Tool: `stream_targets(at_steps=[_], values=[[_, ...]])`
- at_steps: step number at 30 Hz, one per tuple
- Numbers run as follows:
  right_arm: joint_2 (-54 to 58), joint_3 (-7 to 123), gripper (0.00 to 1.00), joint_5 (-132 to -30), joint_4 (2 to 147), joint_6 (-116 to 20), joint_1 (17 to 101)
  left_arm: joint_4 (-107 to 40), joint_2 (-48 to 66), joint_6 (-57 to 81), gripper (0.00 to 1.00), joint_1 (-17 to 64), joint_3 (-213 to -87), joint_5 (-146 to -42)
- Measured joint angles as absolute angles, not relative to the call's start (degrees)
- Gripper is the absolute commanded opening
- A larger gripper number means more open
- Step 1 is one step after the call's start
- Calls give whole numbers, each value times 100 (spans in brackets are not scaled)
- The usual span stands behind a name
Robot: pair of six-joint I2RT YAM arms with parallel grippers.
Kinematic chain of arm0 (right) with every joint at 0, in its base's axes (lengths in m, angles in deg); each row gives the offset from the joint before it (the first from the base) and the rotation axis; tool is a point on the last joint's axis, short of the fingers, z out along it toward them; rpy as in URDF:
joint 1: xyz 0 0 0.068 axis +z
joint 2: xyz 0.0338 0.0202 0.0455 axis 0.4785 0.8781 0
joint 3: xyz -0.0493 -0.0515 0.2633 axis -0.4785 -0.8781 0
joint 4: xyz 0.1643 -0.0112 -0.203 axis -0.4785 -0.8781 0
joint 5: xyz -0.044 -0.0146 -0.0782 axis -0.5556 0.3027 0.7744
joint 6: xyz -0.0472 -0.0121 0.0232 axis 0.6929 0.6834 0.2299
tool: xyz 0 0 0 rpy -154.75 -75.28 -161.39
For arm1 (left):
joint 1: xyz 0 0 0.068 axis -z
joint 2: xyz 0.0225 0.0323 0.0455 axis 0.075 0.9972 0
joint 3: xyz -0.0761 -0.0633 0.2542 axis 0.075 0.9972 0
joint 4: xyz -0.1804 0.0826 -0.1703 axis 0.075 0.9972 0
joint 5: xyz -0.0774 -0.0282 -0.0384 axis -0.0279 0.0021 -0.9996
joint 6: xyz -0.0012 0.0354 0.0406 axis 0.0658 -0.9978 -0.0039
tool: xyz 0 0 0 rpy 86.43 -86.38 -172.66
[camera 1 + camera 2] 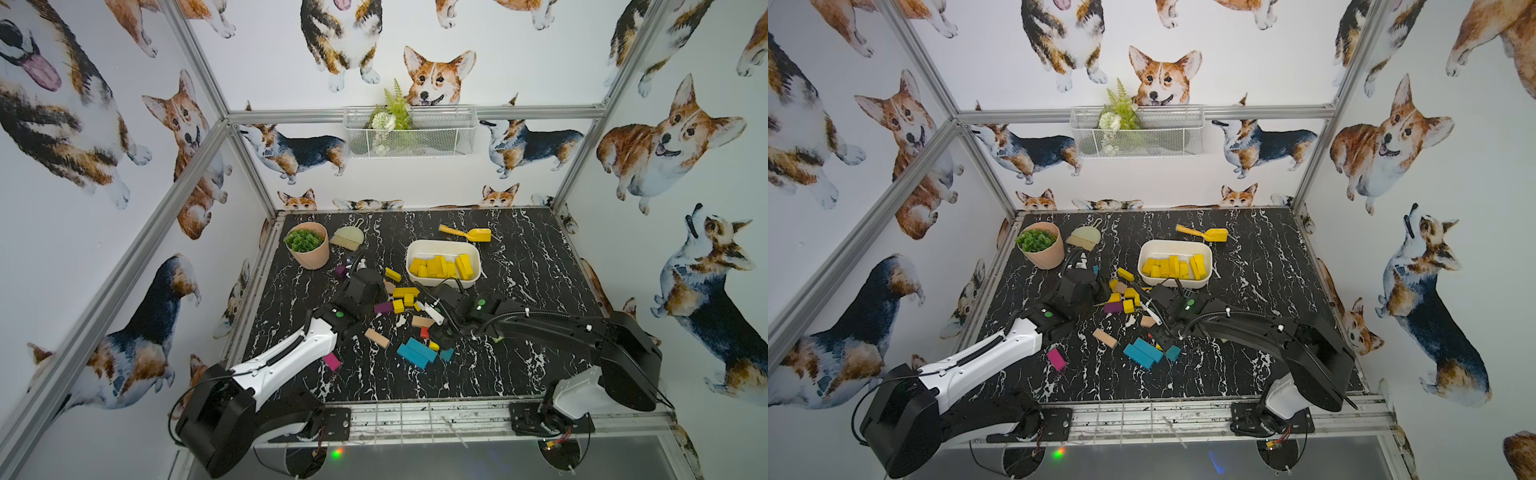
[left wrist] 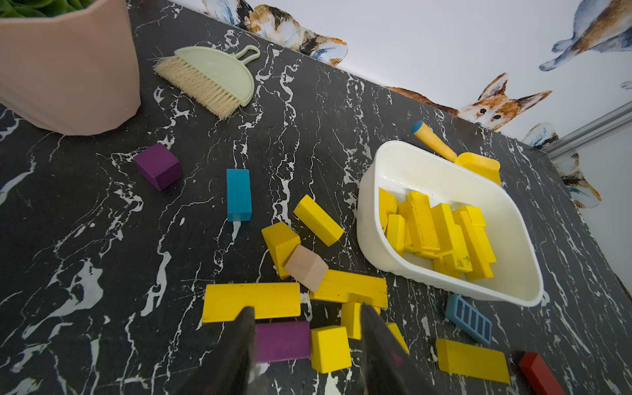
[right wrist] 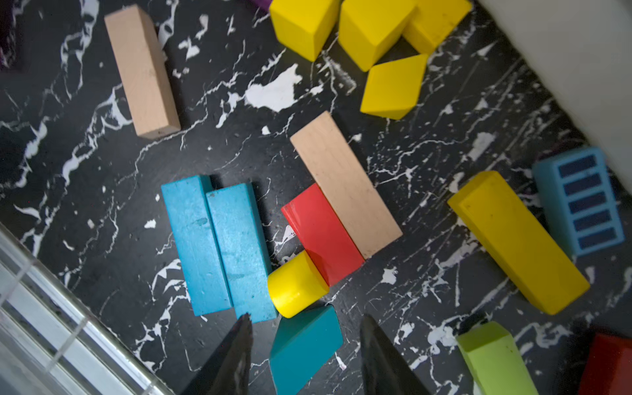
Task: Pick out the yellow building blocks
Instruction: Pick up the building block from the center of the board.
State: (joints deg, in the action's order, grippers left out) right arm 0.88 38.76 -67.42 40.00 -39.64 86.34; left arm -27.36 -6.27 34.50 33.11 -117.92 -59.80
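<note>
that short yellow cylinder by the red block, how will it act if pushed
The yellow cylinder seems to lie on its side, so a push would probably roll it, unless the red block and blue bar beside it stop it. Its rounded, glossy-looking wall may slip out of a pinch.

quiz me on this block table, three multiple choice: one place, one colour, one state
1. Where is the yellow toy shovel relative to the white tub? A inside it B beyond its far rim C before its near rim
2. The two long bars lying side by side are: A red B purple C blue
3. The tub is: A empty B overturned C upright, holding yellow building blocks
B: the shovel lies past the tub's far rim. C: both bars are blue. C: yellow blocks sit inside it.
</note>
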Motion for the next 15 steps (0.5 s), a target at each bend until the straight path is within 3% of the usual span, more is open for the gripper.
stream_targets(at_steps=[7,15], values=[[436,3963,50,-6943,3963,-2744,8635,-2694,-856,3468,52,3302,-11691,-5792],[895,4191,49,-6925,3873,-2256,8635,-2668,-926,3465,52,3241,-11663,-5691]])
